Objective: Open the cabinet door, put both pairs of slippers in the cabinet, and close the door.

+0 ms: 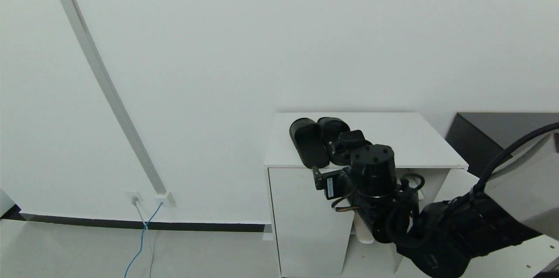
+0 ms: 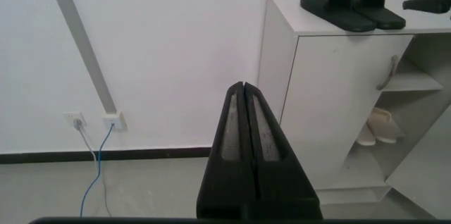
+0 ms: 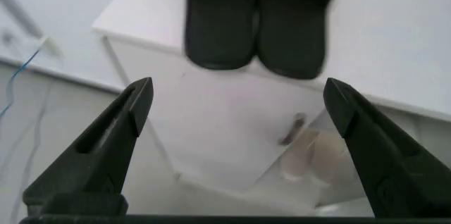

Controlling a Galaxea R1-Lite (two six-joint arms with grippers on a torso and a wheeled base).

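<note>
A: Right gripper (image 3: pixel 238 91) is up at the top of the cabinet (image 1: pixel 305 217); jaws spread wide, nothing between them; the black slippers (image 3: pixel 257 20) lie just ahead of the opening.

B: That pair sits side by side on the cabinet top, near its front left corner; the near ends poke a touch over the front edge; from the head camera, the right wrist hangs right in front of the pair.

A: Any contact?

B: Cannot tell; the wrist hides the fingertips in the head view; from the wrist camera the pair looks apart from both fingers.

A: And the left gripper (image 2: pixel 244 90)?

B: Off to the cabinet's left, facing it; its two fingers are pressed flat together, gripping nothing.

A: Doors?

B: The left-hand door (image 2: pixel 338 104) is closed, its handle (image 2: pixel 390 72) at the inner edge; the right half stands open, shelves on show; pale slippers (image 2: pixel 380 125) rest on a lower shelf inside.

A: On the wall to the left, wall sockets (image 1: pixel 148 197) sit low down; a blue cable (image 1: pixel 139 238) trails from one to the floor.
</note>
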